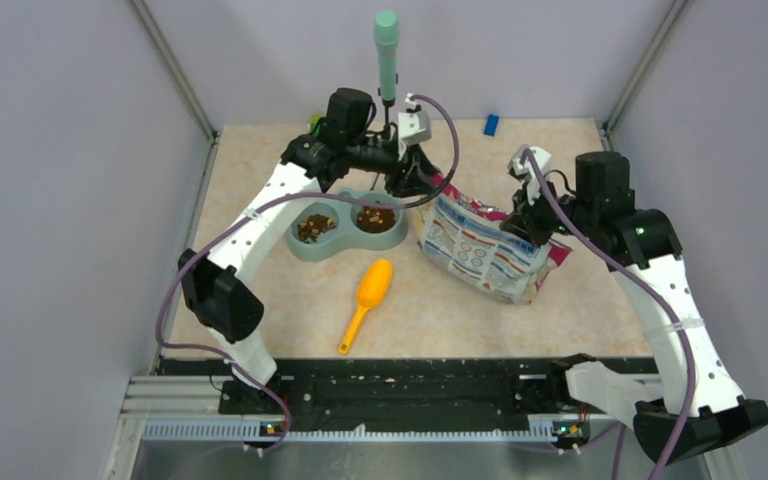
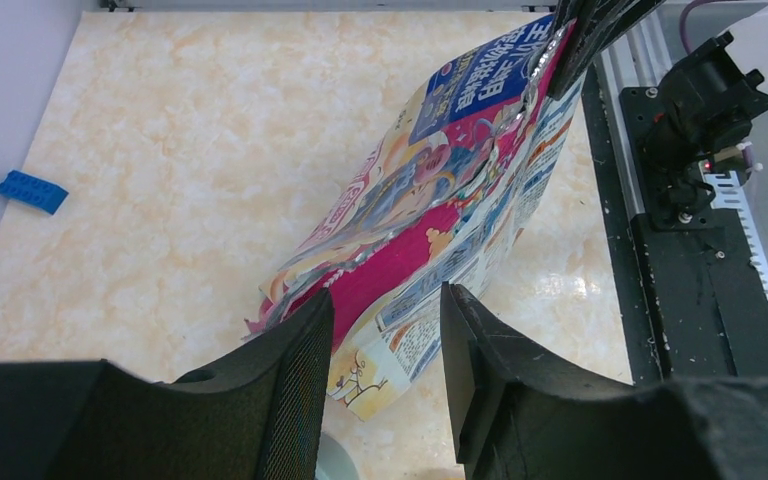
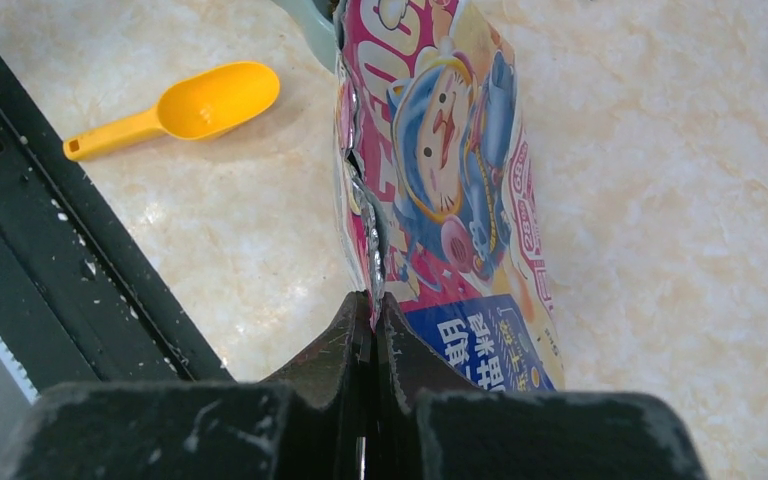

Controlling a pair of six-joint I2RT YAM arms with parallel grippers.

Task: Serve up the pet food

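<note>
One glossy crinkled bag (image 3: 440, 170) sits in right gripper (image 3: 372, 300).

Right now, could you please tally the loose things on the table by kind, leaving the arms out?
Bag: 1
Double bowl, pet food in both wells: 1
Scoop: 1
Blue block: 1
Small green piece at the back, half hidden: 1
Total: 5

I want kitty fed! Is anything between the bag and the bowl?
Only the left gripper, open, hangs there beside the bag. The bowl already holds pet food. The scoop lies off to the side, nearer the arms.
</note>
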